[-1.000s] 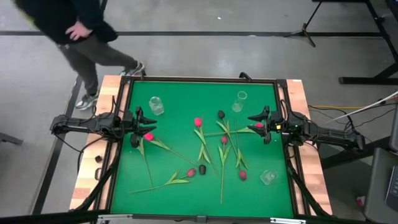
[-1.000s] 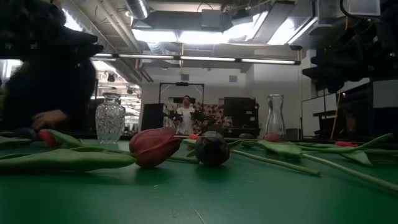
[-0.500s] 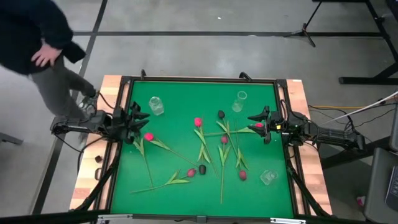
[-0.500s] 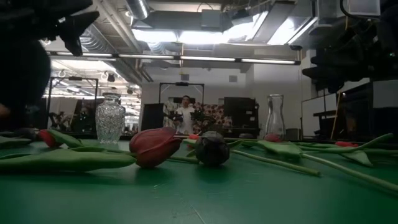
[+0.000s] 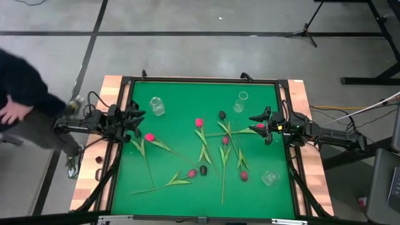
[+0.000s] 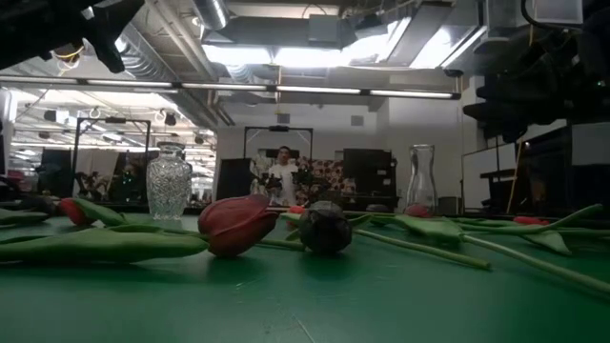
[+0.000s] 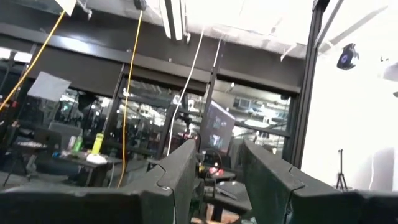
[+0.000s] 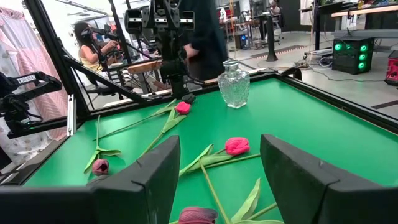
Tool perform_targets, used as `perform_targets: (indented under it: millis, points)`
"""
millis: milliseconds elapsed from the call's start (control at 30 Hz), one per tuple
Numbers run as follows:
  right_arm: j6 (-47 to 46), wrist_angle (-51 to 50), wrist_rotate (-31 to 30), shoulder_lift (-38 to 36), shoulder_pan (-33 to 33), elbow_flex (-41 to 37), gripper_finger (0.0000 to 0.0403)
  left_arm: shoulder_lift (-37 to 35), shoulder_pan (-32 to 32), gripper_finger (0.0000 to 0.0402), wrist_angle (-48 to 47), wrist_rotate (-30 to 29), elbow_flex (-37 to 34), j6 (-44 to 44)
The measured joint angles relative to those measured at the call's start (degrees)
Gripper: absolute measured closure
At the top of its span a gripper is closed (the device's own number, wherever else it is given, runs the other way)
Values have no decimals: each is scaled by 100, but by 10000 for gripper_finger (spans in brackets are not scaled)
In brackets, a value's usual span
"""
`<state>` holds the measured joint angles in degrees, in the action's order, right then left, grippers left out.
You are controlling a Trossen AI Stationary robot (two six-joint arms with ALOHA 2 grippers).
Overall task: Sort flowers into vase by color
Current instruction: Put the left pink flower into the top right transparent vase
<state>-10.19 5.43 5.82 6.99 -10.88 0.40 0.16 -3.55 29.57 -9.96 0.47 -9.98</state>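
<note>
Several tulips lie flat on the green table [image 5: 187,94]: a pink one [image 5: 149,137] near the left side, pink ones [image 5: 199,122] [image 5: 225,140] and a dark one [image 5: 222,115] in the middle, and a maroon bud [image 6: 233,224] beside a dark bud [image 6: 324,227] near the front. A cut-glass vase [image 5: 156,105] and a slimmer vase [image 5: 241,100] stand upright at the back. My left gripper [image 5: 134,119] is open at the left edge, tipped upward, with nothing between its fingers [image 7: 217,155]. My right gripper [image 5: 256,123] is open at the right edge, level, empty [image 8: 217,149].
A third clear vase [image 5: 269,178] sits near the front right corner. A raised dark frame [image 5: 200,79] runs round the table. A person [image 5: 19,100] is on the floor left of the table. Bare green shows along the far edge and at the front left.
My left gripper has tipped upward and drawn back a little toward the table's left edge, away from the pink tulip, still open. The person behind the left arm has walked along the table's left side toward the front. The flowers and my right gripper have kept still.
</note>
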Motion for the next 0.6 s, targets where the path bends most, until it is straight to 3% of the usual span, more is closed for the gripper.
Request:
perform_targets:
  millis: [167,300,600]
  points:
    - [0,1,-1,1,1,0,182,1,0,276,41,-60,0,-6]
    - [2,6,-2,1,-2,0,182,1,1,276,7,-688,0,-543]
    - [-64,465,-280,-3,-2,2,182,571,0,276,-1020,-892,225,-1520]
